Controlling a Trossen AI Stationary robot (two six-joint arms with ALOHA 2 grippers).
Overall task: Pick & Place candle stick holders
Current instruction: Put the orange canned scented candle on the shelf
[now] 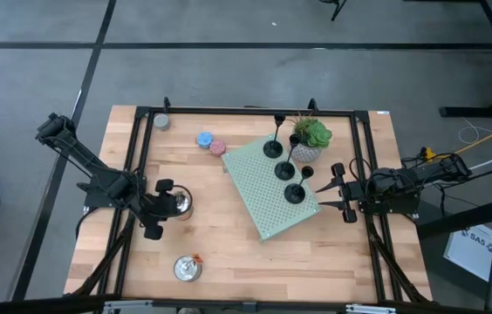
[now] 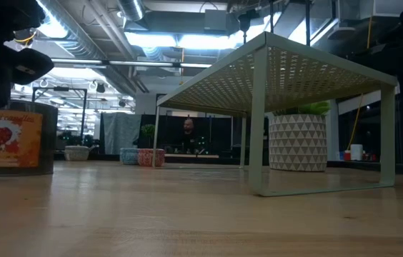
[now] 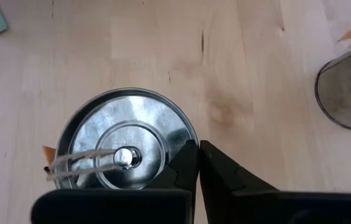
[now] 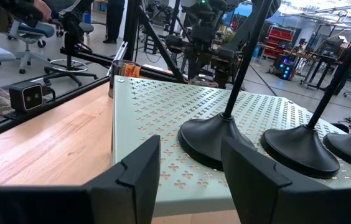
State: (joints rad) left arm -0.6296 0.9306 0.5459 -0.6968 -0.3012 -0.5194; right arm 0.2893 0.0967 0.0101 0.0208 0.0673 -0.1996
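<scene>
— Holders, where are they?

— Three candle stick holders (image 1: 285, 171) stand in a row on the green perforated stand (image 1: 259, 205), beside the potted plant (image 1: 310, 139).

— Your grippers?

— My right gripper (image 1: 340, 190) waits with fingers apart just beside the stand. My left gripper (image 3: 198, 163) is pressed together, empty, above a silver tin (image 3: 122, 155).

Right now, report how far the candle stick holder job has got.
Done: three candle stick holders stand on the green perforated shelf. In hand: none; the right hand waits open beside the shelf, and the left hand is shut at a silver tin. Left: nothing obvious.
</scene>
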